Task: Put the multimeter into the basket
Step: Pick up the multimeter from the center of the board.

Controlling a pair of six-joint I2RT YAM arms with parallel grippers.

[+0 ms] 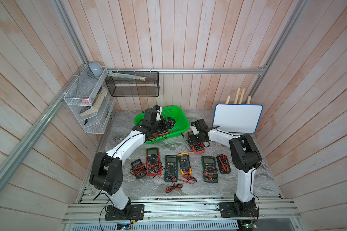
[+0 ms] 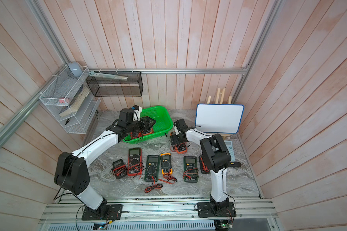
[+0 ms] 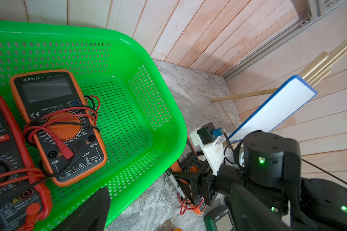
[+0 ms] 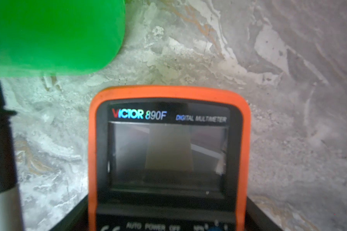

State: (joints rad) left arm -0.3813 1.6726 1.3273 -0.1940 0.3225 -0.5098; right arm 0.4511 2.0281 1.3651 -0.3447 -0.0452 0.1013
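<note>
My right gripper (image 1: 193,144) straddles the orange multimeter (image 4: 168,156), a finger along each long side (clamped or merely beside it, I cannot tell). The meter lies flat on the desk (image 1: 218,186), just right of the basket (image 3: 140,100). Farther back, my left gripper (image 1: 168,124) hangs over the basket, jaws wide apart.

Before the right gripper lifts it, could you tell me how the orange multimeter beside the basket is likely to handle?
The orange multimeter looks rigid, so it should lift without flexing. Its orange sleeve seems rubbery, likely grippy. A probe lies loose beside it, so a trailing lead might snag the basket rim.
</note>
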